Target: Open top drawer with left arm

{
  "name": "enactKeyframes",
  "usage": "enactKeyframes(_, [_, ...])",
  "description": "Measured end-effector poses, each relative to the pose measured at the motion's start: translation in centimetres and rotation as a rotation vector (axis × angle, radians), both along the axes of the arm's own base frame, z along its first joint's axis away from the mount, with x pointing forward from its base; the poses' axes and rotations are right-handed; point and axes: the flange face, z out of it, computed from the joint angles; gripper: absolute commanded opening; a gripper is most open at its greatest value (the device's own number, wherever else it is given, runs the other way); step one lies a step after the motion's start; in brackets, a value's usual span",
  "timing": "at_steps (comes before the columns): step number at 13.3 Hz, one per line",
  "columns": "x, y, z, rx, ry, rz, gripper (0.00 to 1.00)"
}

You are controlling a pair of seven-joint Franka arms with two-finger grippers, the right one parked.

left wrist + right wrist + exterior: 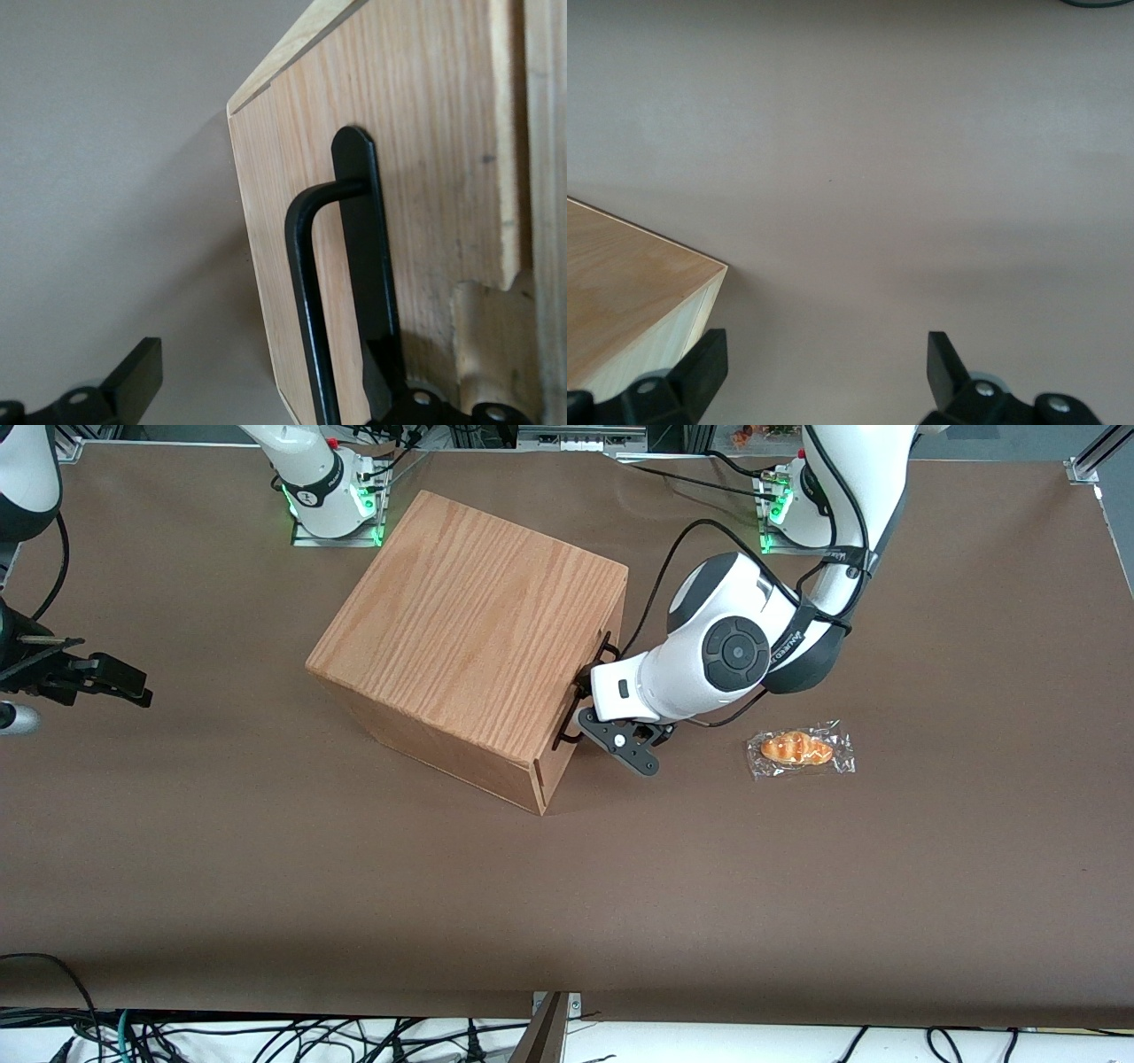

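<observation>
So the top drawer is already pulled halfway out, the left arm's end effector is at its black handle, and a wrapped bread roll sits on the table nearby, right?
Not quite. The top drawer is not pulled out; the front view shows its front flush with the wooden box. The rest holds: the left arm's end effector is at the black handle, and the wrapped bread roll lies on the table nearby.

A corner of the oak-grain box sits on the plain brown desk, just beside one dark fingertip of the parked arm's spread fingers.
</observation>
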Motion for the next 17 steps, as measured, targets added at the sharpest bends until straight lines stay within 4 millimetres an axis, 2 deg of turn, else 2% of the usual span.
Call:
enactKeyframes(12, [1.2, 1.7, -2.2, 0.03, 0.017, 0.02, 1.0])
enactKeyframes(17, [1.4, 2.1, -2.0, 0.047, 0.003, 0.015, 1.0])
